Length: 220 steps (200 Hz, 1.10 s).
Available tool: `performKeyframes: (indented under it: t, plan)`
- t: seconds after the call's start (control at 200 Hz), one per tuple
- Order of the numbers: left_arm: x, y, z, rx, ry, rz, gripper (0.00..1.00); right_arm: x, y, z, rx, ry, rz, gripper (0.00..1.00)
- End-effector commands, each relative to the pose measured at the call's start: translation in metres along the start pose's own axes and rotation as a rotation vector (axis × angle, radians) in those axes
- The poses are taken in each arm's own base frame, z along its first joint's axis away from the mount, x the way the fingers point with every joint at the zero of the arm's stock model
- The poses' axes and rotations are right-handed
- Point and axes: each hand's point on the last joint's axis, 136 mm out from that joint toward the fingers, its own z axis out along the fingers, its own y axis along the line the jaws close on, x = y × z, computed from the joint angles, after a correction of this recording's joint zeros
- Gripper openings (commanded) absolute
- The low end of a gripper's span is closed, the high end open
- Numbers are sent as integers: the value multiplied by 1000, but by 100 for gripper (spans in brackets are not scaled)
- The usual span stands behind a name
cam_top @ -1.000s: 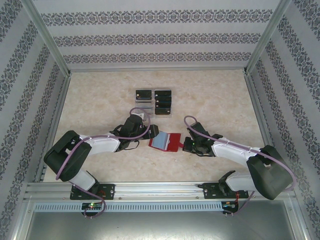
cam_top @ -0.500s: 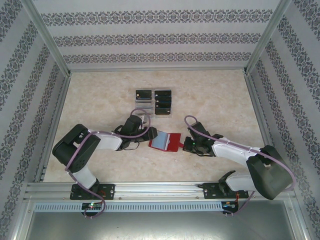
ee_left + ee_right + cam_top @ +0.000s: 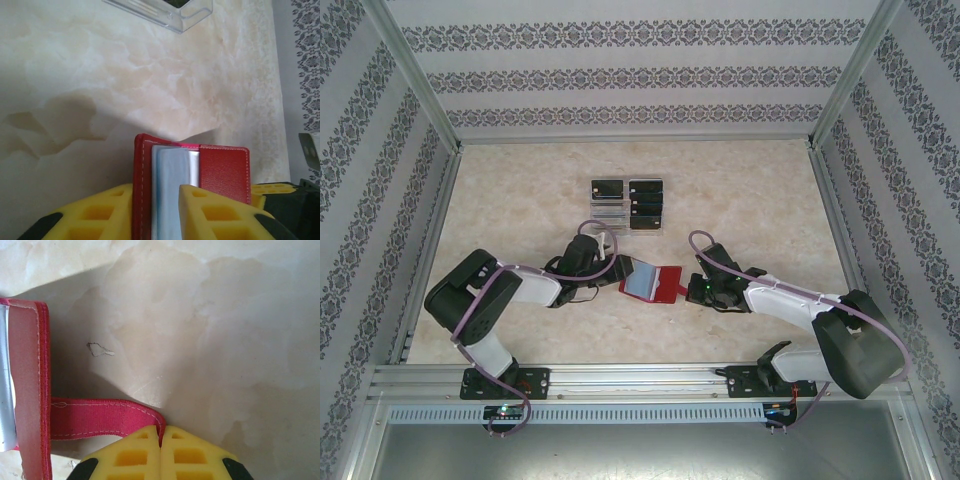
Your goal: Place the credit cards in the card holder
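The card holder (image 3: 666,286), a red wallet, lies open at the table's middle with its grey-blue pockets up. My left gripper (image 3: 618,268) is closing on its left half. In the left wrist view the red cover and pockets (image 3: 170,170) stand between the yellow fingers (image 3: 100,215) of the left gripper (image 3: 156,189). My right gripper (image 3: 686,288) is shut on the wallet's snap tab (image 3: 100,417), pinched at the right gripper's tips (image 3: 161,429). Several black credit cards (image 3: 646,205) sit in a clear rack behind the wallet.
The clear plastic rack (image 3: 608,212) stands just behind the left gripper, and its corner (image 3: 170,12) is at the top of the left wrist view. Metal frame rails and patterned walls border the marble-look table (image 3: 770,200) on three sides.
The left gripper's fingers have closed in on the wallet's left half. The left arm's elbow drew in and stood up taller. The right arm stayed still.
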Motion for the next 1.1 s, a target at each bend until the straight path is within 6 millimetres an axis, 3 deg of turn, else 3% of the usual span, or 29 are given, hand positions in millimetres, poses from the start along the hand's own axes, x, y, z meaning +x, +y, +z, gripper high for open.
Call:
performKeyframes:
  t: [0.0, 0.16, 0.32, 0.39, 0.495, 0.59, 0.744, 0.849, 0.964, 1.094]
  plan:
    - [-13, -14, -8, 57, -50, 16, 22, 4, -19, 9, 67, 9, 0, 0]
    - [-14, -16, -11, 73, -66, 15, 18, 4, -19, 9, 65, 9, 1, 0]
    - [-15, -18, -10, 78, -59, 15, 0, 3, -17, 8, 62, 8, -4, 0]
    - [-15, -20, -10, 84, -59, 15, 0, 2, -15, 7, 57, 14, -11, 0]
    - [-19, -24, -14, 82, -75, 17, 0, -2, -3, -2, 22, 14, -23, 31]
    - [-26, -23, -26, 28, -104, 31, 0, -8, 10, -19, -22, -14, -25, 45]
    - [-36, -21, -49, -102, -126, 95, 0, -20, 40, -50, -118, -73, -36, 49]
    - [-41, -24, -61, -164, -129, 126, 0, -23, 63, -60, -174, -89, -61, 50]
    - [-40, -24, -65, -228, -108, 129, 0, -23, 94, -59, -237, -84, -95, 50]
    - [-35, -24, -65, -300, -99, 147, 0, -20, 118, -40, -243, -45, -135, 48]
